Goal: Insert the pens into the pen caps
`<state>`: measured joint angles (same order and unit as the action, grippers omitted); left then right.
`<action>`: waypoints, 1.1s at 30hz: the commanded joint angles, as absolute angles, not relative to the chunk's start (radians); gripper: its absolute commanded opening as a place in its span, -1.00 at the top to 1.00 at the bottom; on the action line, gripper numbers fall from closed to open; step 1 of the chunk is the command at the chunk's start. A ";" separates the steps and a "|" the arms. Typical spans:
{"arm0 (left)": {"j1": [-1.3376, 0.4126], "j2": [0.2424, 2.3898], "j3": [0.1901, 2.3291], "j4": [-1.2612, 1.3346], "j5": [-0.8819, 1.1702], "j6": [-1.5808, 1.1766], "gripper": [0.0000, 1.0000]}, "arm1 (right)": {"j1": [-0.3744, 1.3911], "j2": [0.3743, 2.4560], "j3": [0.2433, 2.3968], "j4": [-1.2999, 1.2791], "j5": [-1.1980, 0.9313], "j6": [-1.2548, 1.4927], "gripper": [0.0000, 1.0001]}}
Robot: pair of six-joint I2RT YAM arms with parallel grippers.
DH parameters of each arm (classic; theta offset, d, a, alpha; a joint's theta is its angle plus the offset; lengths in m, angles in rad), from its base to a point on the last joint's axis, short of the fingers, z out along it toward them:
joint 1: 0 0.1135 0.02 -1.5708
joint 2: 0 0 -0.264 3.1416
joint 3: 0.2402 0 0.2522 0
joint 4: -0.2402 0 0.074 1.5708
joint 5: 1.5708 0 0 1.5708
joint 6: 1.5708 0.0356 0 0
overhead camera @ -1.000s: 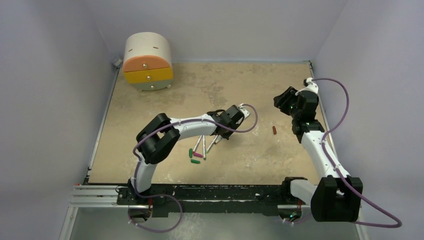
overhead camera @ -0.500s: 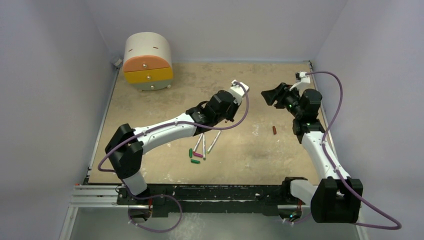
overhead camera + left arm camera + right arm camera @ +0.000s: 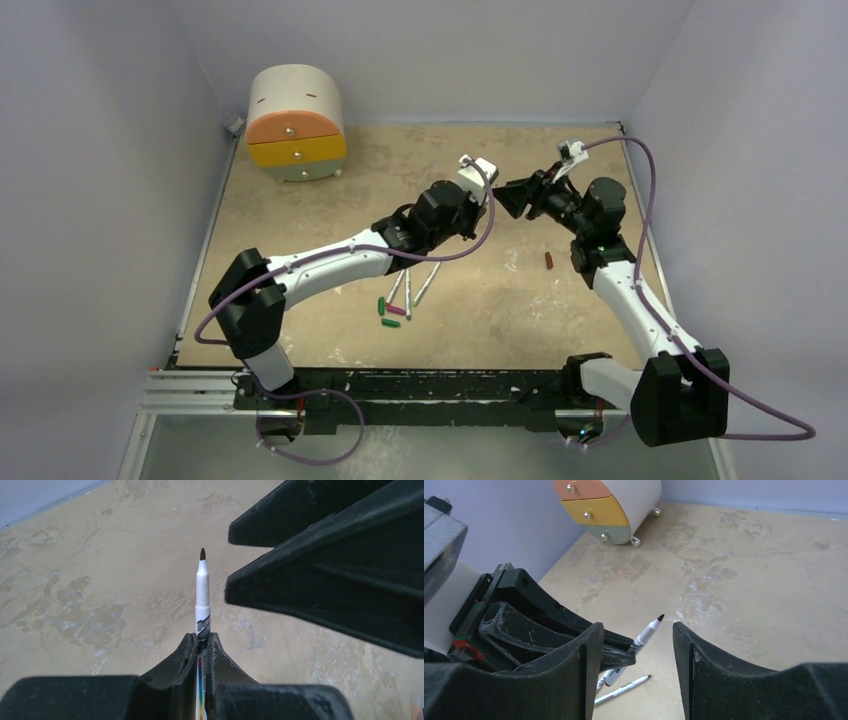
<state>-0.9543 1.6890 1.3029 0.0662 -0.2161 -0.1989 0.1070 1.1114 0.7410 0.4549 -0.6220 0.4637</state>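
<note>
The left fingers point(image 3: 184, 656) are pinching a pen point(image 3: 202, 587); the right fingers point(image 3: 711, 670), spread wide, should be closing squarely on its barrel, not the tip.

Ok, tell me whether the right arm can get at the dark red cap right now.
Probably yes: the dark red cap lies alone on the table, close beside that arm, and the right fingers stand open and empty, though they must turn back from the held pen.
</note>
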 commanded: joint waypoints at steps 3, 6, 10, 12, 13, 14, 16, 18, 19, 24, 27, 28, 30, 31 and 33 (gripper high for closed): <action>-0.969 1.690 1.327 0.167 -0.230 -0.207 1.00 | 0.144 1.150 0.741 0.562 -0.650 0.482 -0.11; -0.977 1.688 1.328 0.174 -0.238 -0.191 1.00 | 0.147 1.165 0.745 0.563 -0.648 0.484 -0.10; -0.985 1.673 1.328 0.188 -0.234 -0.185 1.00 | 0.148 1.187 0.752 0.567 -0.631 0.496 -0.06; -0.989 1.671 1.329 0.192 -0.240 -0.186 1.00 | 0.147 1.199 0.752 0.585 -0.643 0.515 0.09; -0.990 1.670 1.330 0.192 -0.246 -0.186 1.00 | 0.147 1.201 0.751 0.593 -0.650 0.521 0.14; -0.991 1.670 1.330 0.194 -0.251 -0.184 1.00 | 0.148 1.204 0.749 0.600 -0.657 0.527 0.18; -0.992 1.670 1.333 0.193 -0.266 -0.185 1.00 | 0.147 1.203 0.746 0.609 -0.665 0.534 0.44; -0.993 1.671 1.337 0.189 -0.281 -0.187 1.00 | 0.147 1.199 0.743 0.606 -0.663 0.533 0.76; -0.994 1.670 1.337 0.189 -0.286 -0.189 1.00 | 0.147 1.197 0.741 0.604 -0.666 0.534 0.93; -0.994 1.656 1.327 0.188 -0.266 -0.181 0.49 | 0.147 1.177 0.745 0.605 -0.705 0.570 1.00; -0.993 1.639 1.314 0.176 -0.286 -0.184 0.21 | 0.146 1.146 0.771 0.593 -0.699 0.571 1.00; -0.992 1.629 1.304 0.183 -0.286 -0.186 0.14 | 0.146 1.141 0.785 0.576 -0.700 0.564 1.00; -0.991 1.605 1.272 0.216 -0.258 -0.191 0.04 | 0.146 1.137 0.809 0.550 -0.717 0.548 1.00; -0.991 1.588 1.256 0.234 -0.239 -0.194 -0.03 | 0.146 1.137 0.813 0.553 -0.731 0.554 1.00; -0.990 1.567 1.232 0.262 -0.208 -0.202 -0.11 | 0.146 1.136 0.815 0.573 -0.749 0.583 1.00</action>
